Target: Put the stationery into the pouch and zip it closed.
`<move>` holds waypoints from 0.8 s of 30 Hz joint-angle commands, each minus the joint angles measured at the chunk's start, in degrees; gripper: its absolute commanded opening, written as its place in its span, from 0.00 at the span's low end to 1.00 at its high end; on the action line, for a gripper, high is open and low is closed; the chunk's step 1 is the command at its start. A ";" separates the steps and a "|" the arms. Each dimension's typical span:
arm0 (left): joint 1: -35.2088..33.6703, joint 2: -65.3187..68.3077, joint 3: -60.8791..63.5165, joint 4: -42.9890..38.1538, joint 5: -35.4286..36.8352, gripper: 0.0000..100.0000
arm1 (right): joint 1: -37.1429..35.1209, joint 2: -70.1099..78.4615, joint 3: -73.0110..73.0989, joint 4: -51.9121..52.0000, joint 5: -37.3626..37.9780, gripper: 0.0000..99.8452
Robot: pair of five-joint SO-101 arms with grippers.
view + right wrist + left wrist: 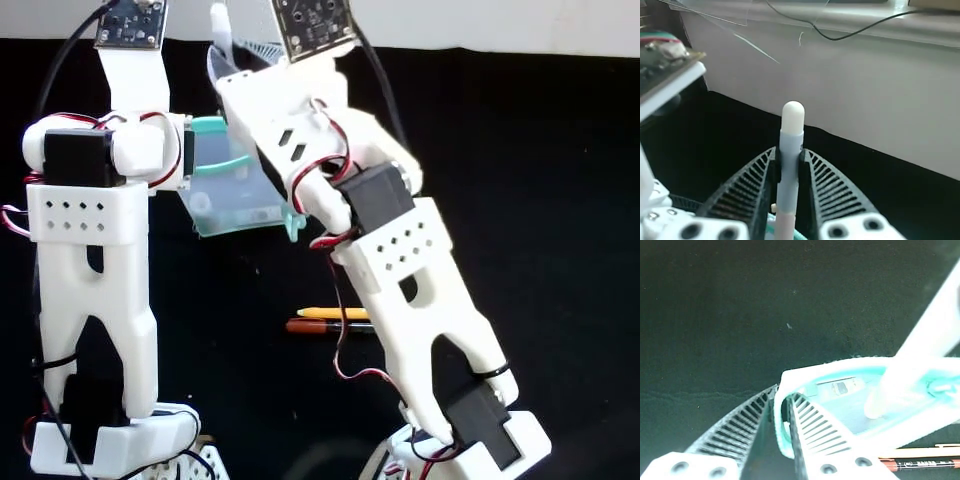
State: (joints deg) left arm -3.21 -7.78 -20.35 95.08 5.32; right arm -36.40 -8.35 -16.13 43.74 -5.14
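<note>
Scanning from the arm bases outward: two pens lie side by side on the black table cover (540,200), a yellow pen (318,312) and a red-brown pen (312,326), thin straight barrels, far ends hidden behind the right arm and its red wire. Past them is the pouch (235,205), clear soft plastic with teal trim, mouth open. Left gripper (782,402) has its ribbed fingers pinched together on the pouch's teal rim. Right arm crosses in front of the pouch's right edge in the high view. Right gripper (789,157) is clamped on an upright white-capped pen (792,117), rounded cap, pale blue barrel; its lower end points down at the pouch mouth. Beyond that, a plain white wall (865,85) with a black cable (855,30) along its top
</note>
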 commanded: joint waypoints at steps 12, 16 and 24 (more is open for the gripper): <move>-0.66 0.48 0.40 -0.44 -0.53 0.01 | -3.47 -11.03 8.75 9.45 -0.35 0.01; -0.66 0.48 0.40 -0.44 -0.62 0.01 | -3.47 -13.58 13.32 9.45 -0.35 0.01; -0.66 0.48 0.40 -0.44 -0.70 0.01 | -3.47 -16.66 18.24 9.54 -0.35 0.17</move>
State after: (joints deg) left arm -3.30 -7.78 -20.35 95.08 5.14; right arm -39.47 -22.15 2.33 53.05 -5.58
